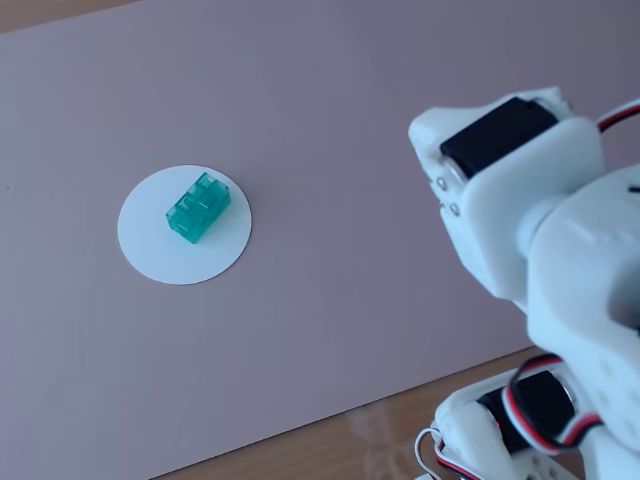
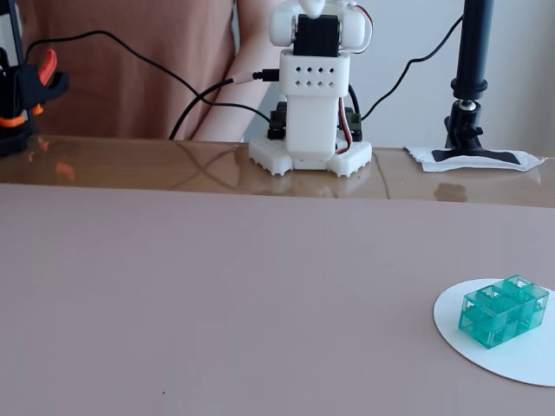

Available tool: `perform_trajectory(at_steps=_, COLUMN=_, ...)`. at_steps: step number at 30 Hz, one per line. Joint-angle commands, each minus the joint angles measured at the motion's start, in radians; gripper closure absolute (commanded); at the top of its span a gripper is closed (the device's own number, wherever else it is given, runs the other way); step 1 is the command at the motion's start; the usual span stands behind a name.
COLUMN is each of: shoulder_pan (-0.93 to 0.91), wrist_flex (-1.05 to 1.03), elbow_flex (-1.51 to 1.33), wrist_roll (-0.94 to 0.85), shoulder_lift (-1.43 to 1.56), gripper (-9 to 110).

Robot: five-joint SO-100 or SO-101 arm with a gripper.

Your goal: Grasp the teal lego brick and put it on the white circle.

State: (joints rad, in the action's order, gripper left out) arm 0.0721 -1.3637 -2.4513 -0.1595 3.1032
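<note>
Teal lego brick (image 1: 197,208) on white circle (image 1: 150,245), untouched

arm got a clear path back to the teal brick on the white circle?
Probably yes: the teal brick sits exposed on the white circle, with bare mat toward the arm. The gripper is in view.

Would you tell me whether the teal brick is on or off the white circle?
On: the teal lego brick rests within the white circle, white rim showing around it.
</note>
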Motion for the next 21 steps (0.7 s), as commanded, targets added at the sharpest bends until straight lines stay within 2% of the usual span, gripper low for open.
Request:
perform_trajectory(at_steps=1, shoulder_pan=0.011, wrist_flex=0.012, elbow_flex=-0.081, wrist_roll=-0.012, shoulder_lift=0.051, gripper=102)
perform_trajectory(at_steps=11, shoulder_pan=0.006, wrist_flex=0.011, elbow_flex=-0.253, wrist_roll=-0.057, shoulder_lift=0.140, gripper=102)
perform_trajectory(at_steps=21, shoulder_pan=0.057, wrist_flex=0.040, elbow_flex=-0.325, wrist_roll=-0.009, shoulder_lift=0.158, gripper=102)
